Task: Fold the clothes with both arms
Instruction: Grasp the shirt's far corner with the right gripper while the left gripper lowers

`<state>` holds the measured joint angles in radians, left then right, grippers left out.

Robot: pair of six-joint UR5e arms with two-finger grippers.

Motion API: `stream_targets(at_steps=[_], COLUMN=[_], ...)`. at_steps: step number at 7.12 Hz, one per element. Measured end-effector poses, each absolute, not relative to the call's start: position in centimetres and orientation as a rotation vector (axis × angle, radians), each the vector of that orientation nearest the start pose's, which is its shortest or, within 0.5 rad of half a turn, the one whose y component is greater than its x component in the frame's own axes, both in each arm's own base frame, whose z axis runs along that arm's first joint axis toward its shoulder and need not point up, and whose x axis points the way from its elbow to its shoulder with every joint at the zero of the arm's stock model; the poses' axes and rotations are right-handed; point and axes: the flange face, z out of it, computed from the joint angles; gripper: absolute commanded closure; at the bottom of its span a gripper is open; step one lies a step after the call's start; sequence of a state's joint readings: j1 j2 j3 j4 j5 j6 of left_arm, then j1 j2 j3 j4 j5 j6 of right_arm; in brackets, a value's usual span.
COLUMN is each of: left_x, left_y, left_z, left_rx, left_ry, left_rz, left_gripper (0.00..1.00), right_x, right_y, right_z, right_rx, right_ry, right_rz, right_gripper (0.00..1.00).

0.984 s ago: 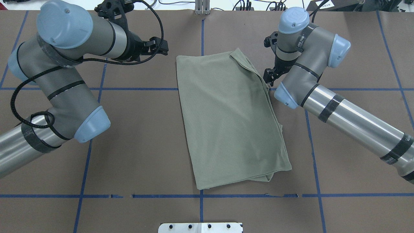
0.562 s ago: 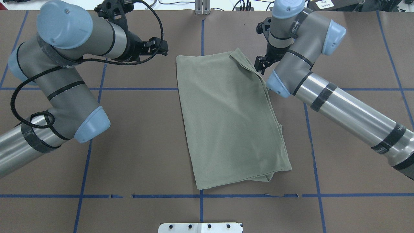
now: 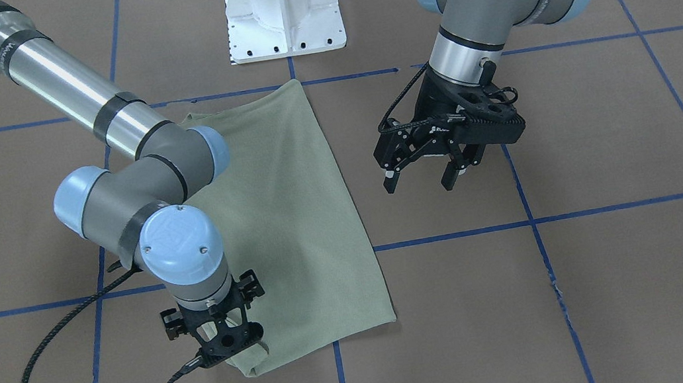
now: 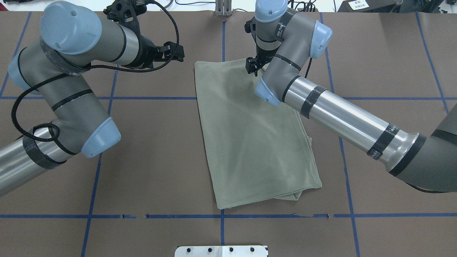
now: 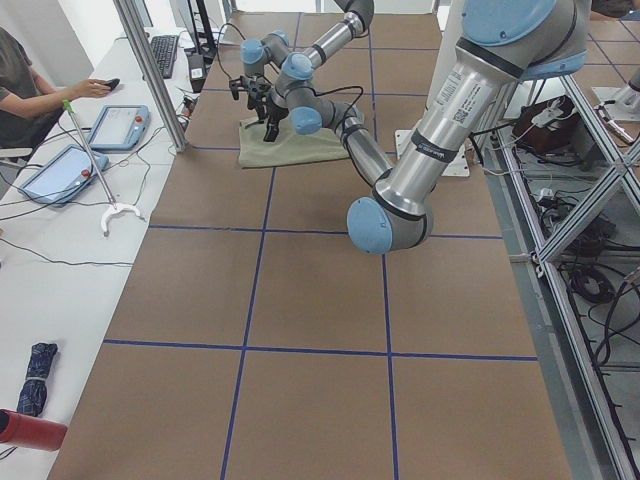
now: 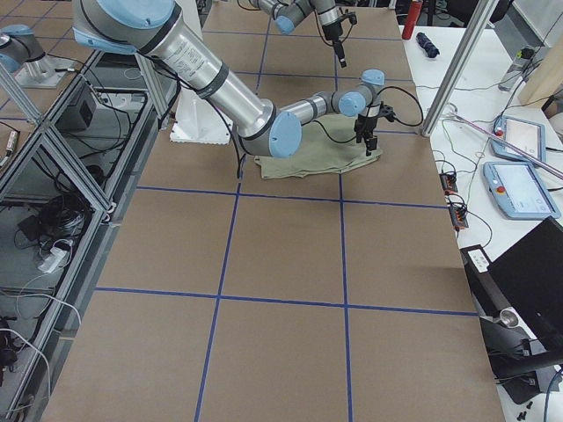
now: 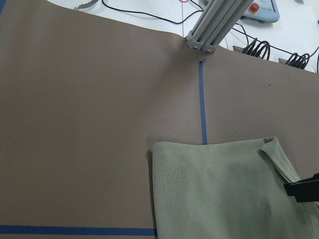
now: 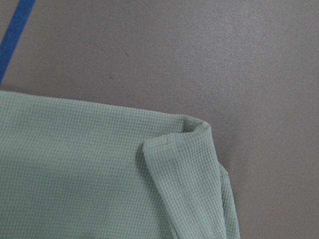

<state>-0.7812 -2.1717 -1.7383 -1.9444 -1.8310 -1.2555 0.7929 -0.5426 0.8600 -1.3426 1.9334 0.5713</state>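
Over on the left, the left arm [image 4: 71, 89] hangs back, its pincer [image 3: 419, 184] spread wide with nothing in it. It hovers above bare bench [image 4: 160, 160], near the shirt's far left corner but apart from the cloth.

To the centre now: the sage-green shirt [image 4: 250, 135] lies flat on the bench, already folded into a long panel and sitting a touch askew to the blue tape lines [image 4: 221, 216]. At its near right edge the lower layers [image 4: 303, 191] peek out past the top one.

On the right, the right arm [image 4: 339, 117] reaches across the shirt and points its pincer [image 3: 229, 342] straight down at the far right corner. There a small flap [image 8: 184, 164] is turned over on itself. That pincer is spread wide, and the wrist view shows the corner lying on the bench.

The risks from here look plain enough. A bite on that flap alone would likely lift one layer and peel the fold open. If the right side lifts while the left pincer has no grip, the panel could swing further askew. The loose layers at the near edge could also slide out.

As for containers, no bin, tray or basket shows near the work, and the shirt rests directly on the bench covering.
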Motion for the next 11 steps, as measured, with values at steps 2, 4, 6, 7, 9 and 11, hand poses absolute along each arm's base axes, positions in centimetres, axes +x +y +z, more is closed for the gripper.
stream_targets(at_steps=[2,4,6,7,9,11], left_x=[38.6,38.5,38.6,38.6,38.6,38.7], left_y=[-53.5,-53.5,-53.4,-53.4,-53.4,-53.4], left_z=[18.9,18.9,18.9,18.9,18.8,18.9], left_rx=[0.395,0.395,0.394,0.395,0.396,0.394], left_ry=[1.092,1.092,1.093,1.094,1.095,1.094], left_rz=[-0.264,-0.265,-0.266,-0.265,-0.264,-0.264], left_gripper=[0.0,0.0,0.0,0.0,0.0,0.0], right_x=[-54.9,-54.7,-53.8,-53.1,-50.4,-46.9], right_y=[-69.4,-69.9,-70.7,-71.2,-73.2,-75.3], right_z=[30.2,31.0,32.1,32.8,34.5,36.0], right_rx=[0.212,0.213,0.206,0.202,0.193,0.191], right_ry=[-0.603,-0.588,-0.572,-0.561,-0.538,-0.521], right_rz=[-0.297,-0.288,-0.273,-0.262,-0.227,-0.197], right_gripper=[0.0,0.0,0.0,0.0,0.0,0.0])
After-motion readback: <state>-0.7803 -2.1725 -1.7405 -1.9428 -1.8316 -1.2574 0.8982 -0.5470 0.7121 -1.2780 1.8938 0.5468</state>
